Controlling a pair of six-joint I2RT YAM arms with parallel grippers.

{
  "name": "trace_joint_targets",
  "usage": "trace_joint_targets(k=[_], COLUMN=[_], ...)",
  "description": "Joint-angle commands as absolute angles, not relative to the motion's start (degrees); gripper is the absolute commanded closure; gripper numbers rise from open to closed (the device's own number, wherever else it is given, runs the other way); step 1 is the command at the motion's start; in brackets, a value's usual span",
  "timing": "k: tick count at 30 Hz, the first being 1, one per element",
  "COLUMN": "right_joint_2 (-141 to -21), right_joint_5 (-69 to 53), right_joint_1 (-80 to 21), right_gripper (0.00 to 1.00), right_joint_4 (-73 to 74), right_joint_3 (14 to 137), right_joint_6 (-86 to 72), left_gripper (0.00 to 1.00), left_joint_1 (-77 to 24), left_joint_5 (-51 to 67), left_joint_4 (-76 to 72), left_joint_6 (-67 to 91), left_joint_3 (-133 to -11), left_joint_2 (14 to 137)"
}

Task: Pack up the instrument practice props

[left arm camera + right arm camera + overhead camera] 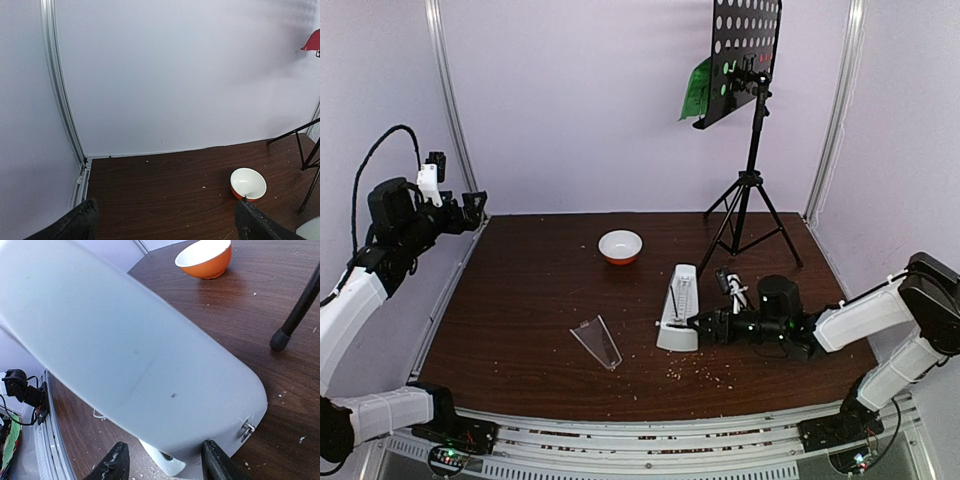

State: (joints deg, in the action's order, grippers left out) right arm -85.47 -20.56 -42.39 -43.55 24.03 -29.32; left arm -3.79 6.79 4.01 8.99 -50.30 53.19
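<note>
White metronome [678,310]: a smooth plastic pyramid, upright on the counter [520,300]. I place everything else from it.
Clear cover [597,342]: a see-through wedge lying flat, apart from the metronome on its left and a little nearer the arms.
Black music stand [750,190]: a thin metal tripod behind and to the right of the metronome, one rubber-tipped foot near it. Its desk [745,40], a tilted sheet punched with round holes, sits high above.
Pages: a green sheet [698,88] sticks out past the desk's left edge, and a red sheet [312,41] shows a corner up there too. Any print is too small to read.
Bowl [620,246]: glossy, white inside and orange outside, behind and left of the metronome.
Right tool [705,325]: low at the metronome's base, a black finger either side of its lower edge. I cannot tell whether it is squeezing.
Left tool [470,210]: raised, far left of the metronome, fingers spread with nothing between.
Counter: dark brown wood grain, sprinkled with pale crumbs [700,372].
Room: plain pale lilac walls [580,100], aluminium rails [450,100] at the corners.
</note>
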Motion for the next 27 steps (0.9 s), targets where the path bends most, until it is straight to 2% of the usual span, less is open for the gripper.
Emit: trace_joint_targets(k=[1, 9, 13, 15, 21, 27], right_joint_2=[-86.3, -93.0, -92.6, -90.5, -79.3, -69.0], right_joint_5=[-16.6, -13.3, -11.8, -11.0, -5.6, 0.8], right_joint_1=[-46.6, -53.3, -54.6, -54.6, -54.6, -54.0], right_gripper=[0.49, 0.48, 0.45, 0.4, 0.16, 0.03], right_joint_4=[-47.9, -54.4, -54.3, -53.0, -42.9, -32.0], right_joint_3=[26.1, 29.7, 30.2, 29.9, 28.2, 28.8], right_joint_6=[-29.2, -30.1, -29.4, -28.8, -24.0, -19.2], left_gripper=[0.02, 0.02, 0.02, 0.02, 0.02, 0.02], left_joint_1=[-3.6, -3.6, -3.6, -3.6, -3.6, -3.9], left_joint_5=[6.4, 6.3, 6.1, 5.9, 6.0, 14.1], left_joint_4=[1.6, 1.6, 1.5, 1.4, 1.2, 2.9], left_joint_6=[8.3, 8.5, 8.4, 8.3, 8.9, 14.5], left_joint_3=[-50.0, -49.8, -49.7, -49.6, -50.5, -58.2], left_joint_2=[52.6, 52.8, 53.1, 53.3, 55.2, 60.8])
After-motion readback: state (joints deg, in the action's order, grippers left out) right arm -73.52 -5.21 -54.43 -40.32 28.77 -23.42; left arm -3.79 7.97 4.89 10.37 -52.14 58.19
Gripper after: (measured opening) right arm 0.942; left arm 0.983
